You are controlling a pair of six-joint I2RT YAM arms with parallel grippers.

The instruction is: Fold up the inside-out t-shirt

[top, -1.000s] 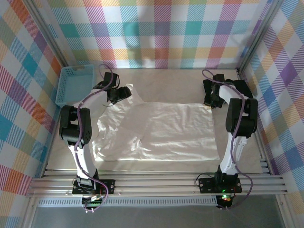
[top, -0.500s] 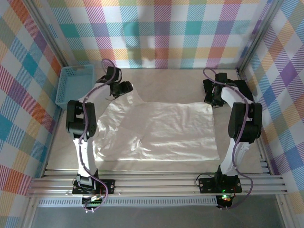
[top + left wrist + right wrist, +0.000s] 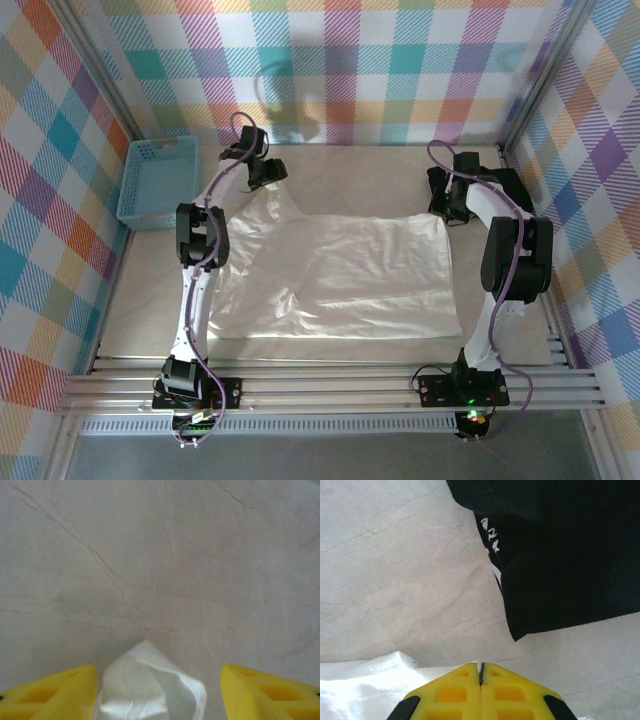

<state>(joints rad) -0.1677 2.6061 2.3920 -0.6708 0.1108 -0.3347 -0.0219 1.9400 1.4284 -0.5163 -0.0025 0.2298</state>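
Item: inside-out t-shirt [image 3: 340, 275], white, wrinkled, spread flat at mid-table, long axis running left to right, sleeve end toward the left arm, straight edge toward the right. Far-left corner: a peak of cloth [image 3: 150, 690] lies between the yellow fingers [image 3: 55, 692] of the left gripper [image 3: 268, 172], jaws standing well apart and not closed on the cloth. Far-right corner: right gripper [image 3: 481, 672], jaws pressed together just beside the shirt's edge; whether any cloth is pinched cannot be told. Both claws sit at the far edge, the shirt's body lying toward the arm bases. Adjoining: black folded garment [image 3: 560, 555] beyond the right claw; blue basket [image 3: 158, 180] at far left; table [image 3: 350, 165].
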